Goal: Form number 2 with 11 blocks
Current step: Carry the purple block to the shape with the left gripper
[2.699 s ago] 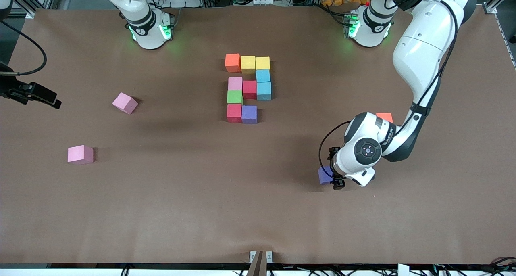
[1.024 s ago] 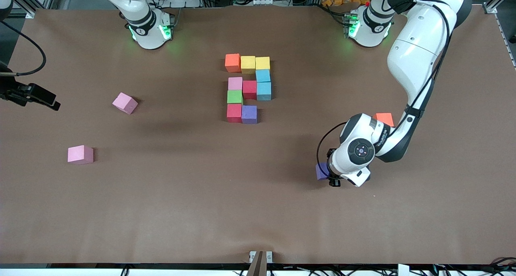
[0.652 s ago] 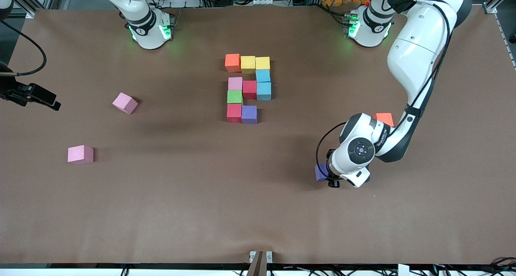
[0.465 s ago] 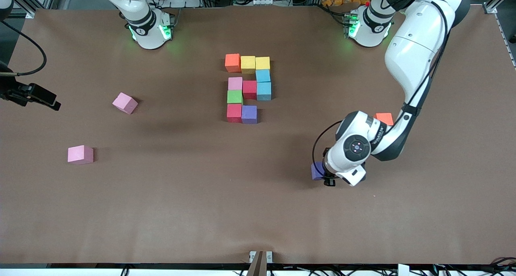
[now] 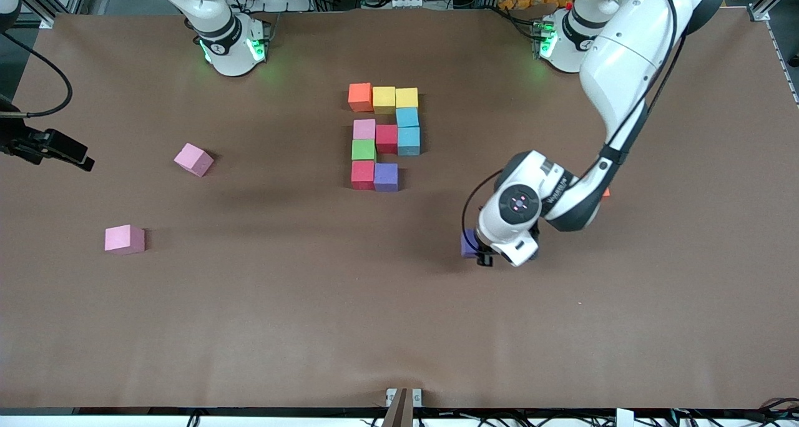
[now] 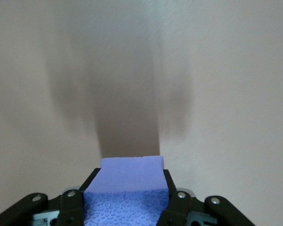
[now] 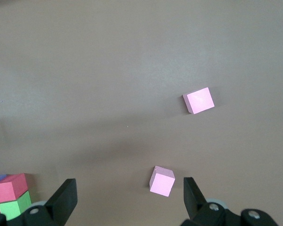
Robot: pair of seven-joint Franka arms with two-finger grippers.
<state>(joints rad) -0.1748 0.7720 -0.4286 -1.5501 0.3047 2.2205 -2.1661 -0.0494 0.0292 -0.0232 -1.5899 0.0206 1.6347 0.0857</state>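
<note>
The number 2 stands partly built at the table's middle: an orange block (image 5: 360, 97), two yellow (image 5: 384, 99), two light blue (image 5: 408, 141), a red (image 5: 386, 138), a pink (image 5: 364, 129), a green (image 5: 363, 149), a red (image 5: 362, 175) and a purple block (image 5: 386, 176). My left gripper (image 5: 482, 253) is shut on a second purple block (image 5: 468, 243), seen between its fingers in the left wrist view (image 6: 129, 174), above bare table toward the left arm's end from the digit. My right gripper (image 7: 128, 195) is open and empty, high over the right arm's end, and waits.
Two loose pink blocks (image 5: 193, 159) (image 5: 124, 239) lie toward the right arm's end; both show in the right wrist view (image 7: 199, 100) (image 7: 161, 181). A loose orange block (image 5: 605, 193) is mostly hidden by the left arm. The table's brown cover (image 5: 312, 302) is bare nearer the camera.
My left gripper has carried the purple block toward the digit. The right arm and the other blocks have not moved.
</note>
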